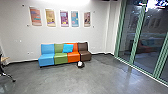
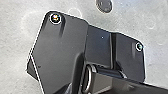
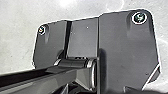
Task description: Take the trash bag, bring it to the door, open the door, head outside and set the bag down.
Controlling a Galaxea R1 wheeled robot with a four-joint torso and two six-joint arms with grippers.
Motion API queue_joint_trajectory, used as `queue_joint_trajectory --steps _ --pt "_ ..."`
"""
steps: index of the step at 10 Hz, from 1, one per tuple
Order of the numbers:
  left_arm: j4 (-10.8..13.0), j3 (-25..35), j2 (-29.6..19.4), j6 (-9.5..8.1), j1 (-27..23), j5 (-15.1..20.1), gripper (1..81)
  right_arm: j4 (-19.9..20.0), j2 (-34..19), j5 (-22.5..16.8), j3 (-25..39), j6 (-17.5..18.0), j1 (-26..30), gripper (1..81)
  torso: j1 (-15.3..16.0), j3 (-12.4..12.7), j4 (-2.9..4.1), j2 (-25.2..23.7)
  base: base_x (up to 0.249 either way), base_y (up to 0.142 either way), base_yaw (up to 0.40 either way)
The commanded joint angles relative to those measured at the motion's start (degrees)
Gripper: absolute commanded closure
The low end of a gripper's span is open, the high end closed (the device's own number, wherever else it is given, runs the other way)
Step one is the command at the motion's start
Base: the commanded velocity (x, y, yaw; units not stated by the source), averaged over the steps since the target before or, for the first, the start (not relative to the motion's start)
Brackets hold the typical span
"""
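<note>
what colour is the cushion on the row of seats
Bright blue cushion, best seen in the head view.

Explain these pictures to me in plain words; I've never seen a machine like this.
This is a wheeled robot with two arms. The wide picture comes from a camera high on its front, looking forward; the other two come from its left and right wrists, where its own dark plate appears above the pale floor.

Ahead stands a sofa with blue, green, orange and brown sections, and a bright blue cushion on it. Near its orange seat, a small black-and-white object, possibly the trash bag, sits on the floor. Posters hang behind. I can't tell whether either end effector holds anything.
</note>
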Motion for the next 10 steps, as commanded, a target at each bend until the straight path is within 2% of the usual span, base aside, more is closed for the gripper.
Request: queue_joint_trajectory --steps 1,10 --pt "-0.14 0.40 0.22 -0.05 -3.22 2.86 1.0 -0.41 0.18 -3.02 0.50 -0.09 3.47 1.0 0.00 0.00 0.00 0.00 0.144 0.000 0.000" --pt "-0.14 0.40 0.13 -0.05 -3.22 2.86 1.0 -0.59 0.18 -2.93 0.50 -0.18 3.30 1.0 0.00 0.00 0.00 0.00 0.144 0.070 0.000"
